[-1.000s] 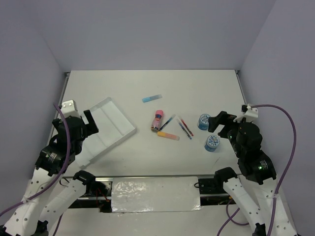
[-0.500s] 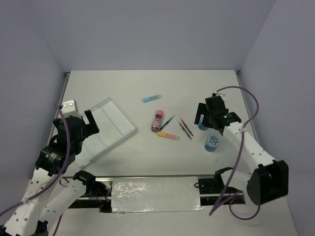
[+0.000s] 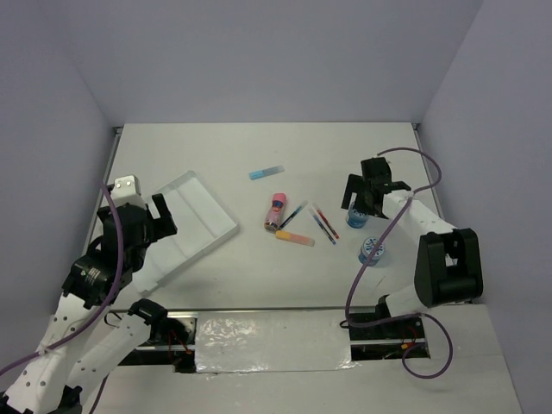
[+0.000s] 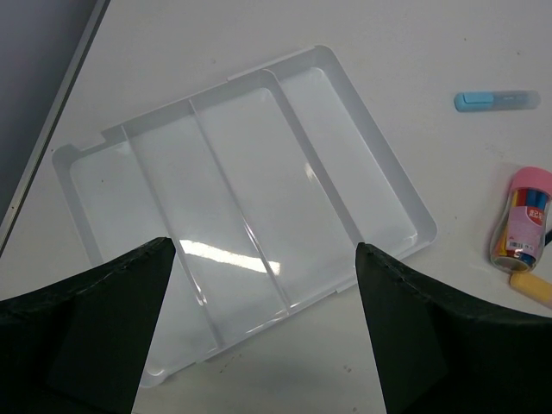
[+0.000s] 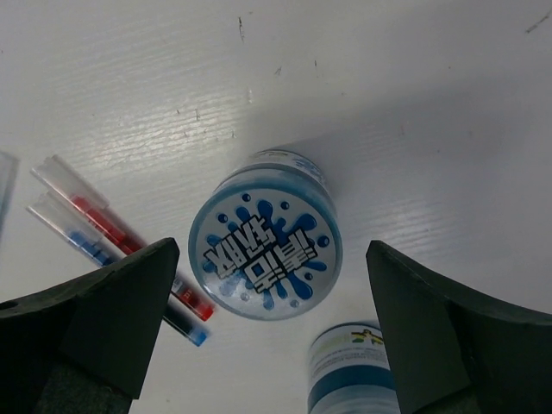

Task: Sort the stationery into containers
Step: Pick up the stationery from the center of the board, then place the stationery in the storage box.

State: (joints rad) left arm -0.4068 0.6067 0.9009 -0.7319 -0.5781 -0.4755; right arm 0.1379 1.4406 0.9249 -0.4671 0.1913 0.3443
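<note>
Left end effector spread above tray; right end effector spread over blue jar.

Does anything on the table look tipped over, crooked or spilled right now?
Nothing is spilled or broken. The tray sits at a slant to the edges of the table, with nothing visible in its compartments. The pink cylinder lies on its side near the pens.
</note>
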